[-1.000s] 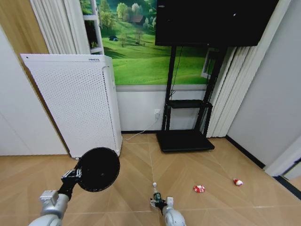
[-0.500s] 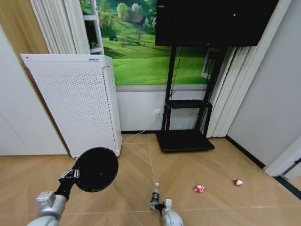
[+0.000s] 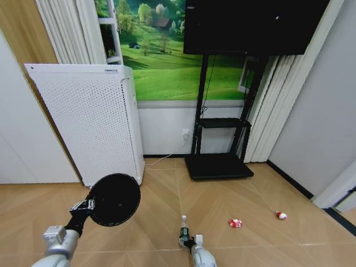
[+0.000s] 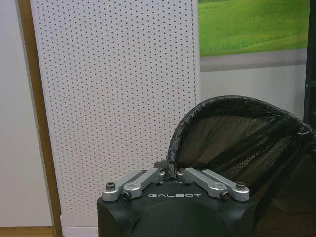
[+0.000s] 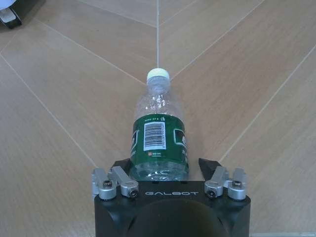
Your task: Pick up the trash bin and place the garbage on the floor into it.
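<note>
- The trash bin [image 3: 115, 199] is off the floor, held up at lower left in the head view with its round black shape facing the camera, in front of the lower corner of the white perforated appliance [image 3: 89, 119]
- In the left wrist view the bin [image 4: 247, 148] shows a black liner and mesh wall, rim arching above the gripper body
- The left gripper [image 3: 83, 207] has its fingers [image 4: 148, 176] pinched together on the bin's rim, and that's a firm clamp
- Now the garbage: the clear bottle [image 3: 183, 231] with the green label sits at the bottom centre of the head view, cap pointing away from the robot
- The right gripper [image 3: 190, 242] is low over the wooden floor [image 3: 261, 189], and the right wrist view shows the bottle [image 5: 159, 138] sitting between its spread fingers [image 5: 120, 177], base towards the palm; whether the pads actually press the plastic, I cannot tell
- Two red-and-white scraps lie on the floor off to the right, the nearer scrap [image 3: 235, 223] well apart from the bottle, the farther scrap [image 3: 281, 214] beyond it towards the right wall
- Behind it all, a black TV stand [image 3: 219, 161] against the wall with the green meadow picture [image 3: 167, 61]
</note>
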Robot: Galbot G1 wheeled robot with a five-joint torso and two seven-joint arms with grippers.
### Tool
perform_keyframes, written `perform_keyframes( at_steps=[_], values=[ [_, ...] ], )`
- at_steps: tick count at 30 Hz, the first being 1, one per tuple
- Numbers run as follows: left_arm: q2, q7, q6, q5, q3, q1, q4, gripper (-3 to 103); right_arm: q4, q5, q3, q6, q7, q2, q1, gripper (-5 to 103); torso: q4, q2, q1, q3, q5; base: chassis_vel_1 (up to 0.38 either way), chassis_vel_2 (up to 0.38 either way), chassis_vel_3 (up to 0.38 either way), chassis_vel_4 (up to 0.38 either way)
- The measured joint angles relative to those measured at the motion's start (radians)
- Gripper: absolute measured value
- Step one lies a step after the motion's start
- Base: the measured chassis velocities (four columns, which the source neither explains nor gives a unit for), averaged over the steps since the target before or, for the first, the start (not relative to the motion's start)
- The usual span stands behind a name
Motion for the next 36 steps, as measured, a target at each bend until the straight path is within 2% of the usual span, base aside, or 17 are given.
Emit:
perform_keyframes(
  at_steps=[1, 2, 5, 6, 9, 12, 14, 15, 17, 21, 24, 30, 32, 33, 35, 36],
  values=[
    [0.0, 0.0, 0.0, 0.0, 0.0, 0.001, 0.0, 3, -0.004, -0.001, 0.0, 0.006, 0.0, 0.0, 0.001, 72, 0.0, 0.0, 0.0, 0.0, -0.0001, 0.0, 0.0, 0.0, 0.0],
    [0.0, 0.0, 0.0, 0.0, 0.0, 0.001, 0.0, 3, -0.004, -0.001, 0.0, 0.006, 0.0, 0.0, 0.001, 72, 0.0, 0.0, 0.0, 0.0, -0.0001, 0.0, 0.0, 0.0, 0.0],
    [0.004, 0.0, 0.0, 0.0, 0.0, 0.001, -0.001, 3, -0.014, -0.008, 0.001, 0.021, -0.001, 0.0, 0.003, 56, 0.0001, 0.0, 0.0, 0.0, 0.0001, 0.0, 0.0, 0.0, 0.0],
    [0.004, 0.0, 0.0, 0.0, 0.0, 0.001, -0.001, 3, -0.014, -0.008, 0.001, 0.021, -0.001, 0.0, 0.003, 56, 0.0001, 0.0, 0.0, 0.0, 0.0001, 0.0, 0.0, 0.0, 0.0],
    [0.007, 0.0, 0.0, 0.0, 0.0, 0.0, -0.001, 3, -0.018, -0.008, 0.004, 0.028, -0.001, 0.0, 0.004, 45, 0.0003, 0.0, 0.0, 0.0, 0.0003, 0.0, 0.0, 0.0, 0.0],
    [0.007, 0.0, 0.0, 0.0, 0.001, 0.0, -0.001, 3, -0.018, -0.008, 0.004, 0.03, -0.002, 0.0, 0.004, 41, 0.0004, 0.0, 0.0, 0.0, 0.0005, 0.0, 0.0, 0.0, 0.0],
    [0.007, -0.001, 0.001, 0.001, 0.006, -0.005, 0.001, 3, -0.007, -0.016, 0.007, 0.038, 0.002, 0.0, -0.002, 32, 0.0006, 0.0, 0.0, 0.0, 0.0009, 0.0, 0.0, 0.0, 0.0],
    [0.007, -0.001, 0.001, 0.001, 0.006, -0.005, 0.001, 3, -0.007, -0.016, 0.007, 0.038, 0.002, 0.0, -0.002, 32, 0.0006, 0.0, 0.0, 0.0, 0.0009, 0.0, 0.0, 0.0, 0.0],
    [0.009, -0.004, 0.005, 0.002, 0.014, -0.017, 0.016, 3, 0.052, -0.012, 0.026, 0.04, 0.019, -0.021, -0.026, 27, 0.0003, 0.0, 0.0, 0.001, 0.0011, 0.0, 0.0, 0.0, 0.0],
    [0.012, -0.007, 0.012, 0.002, 0.025, -0.032, 0.025, 3, 0.143, 0.027, 0.05, 0.033, 0.029, -0.068, -0.048, 27, 0.0001, 0.0, 0.0, 0.0, 0.0008, 0.0, 0.0, 0.0, 0.0],
    [0.021, -0.009, 0.026, -0.01, 0.044, -0.062, 0.051, 3, 0.299, 0.136, 0.1, -0.009, 0.044, -0.151, -0.075, 27, -0.0001, 0.0, 0.0, 0.0, 0.0008, 0.0, 0.0, 0.0, 0.0],
    [0.042, -0.009, 0.032, -0.046, 0.058, -0.116, 0.143, 3, 0.412, 0.231, 0.146, -0.043, 0.045, -0.199, -0.073, 27, 0.0007, 0.0, 0.0, 0.0, 0.0006, 0.0, 0.0, 0.0, 0.0],
    [0.08, -0.001, 0.038, -0.086, 0.098, -0.185, 0.233, 3, 0.485, 0.264, 0.168, -0.049, 0.044, -0.213, -0.076, 27, 0.0004, 0.0, 0.0, 0.0, 0.0006, 0.0, 0.0, 0.0, 0.0],
    [0.08, -0.001, 0.038, -0.086, 0.098, -0.185, 0.233, 3, 0.485, 0.264, 0.168, -0.049, 0.044, -0.213, -0.076, 27, 0.0004, 0.0, 0.0, 0.0, 0.0006, 0.0, 0.0, 0.0, 0.0],
    [0.104, 0.008, 0.038, -0.106, 0.147, -0.271, 0.329, 3, 0.562, 0.289, 0.17, -0.061, 0.04, -0.22, -0.082, 27, -0.0002, 0.0, 0.0, 0.0, 0.0002, 0.0, 0.0, 0.0, 0.0],
    [0.103, 0.015, 0.038, -0.127, 0.228, -0.402, 0.462, 3, 0.671, 0.317, 0.152, -0.089, 0.025, -0.224, -0.081, 27, 0.0004, 0.0, 0.0, 0.0, 0.0008, 0.0, 0.0, 0.0, 0.0]
  ],
)
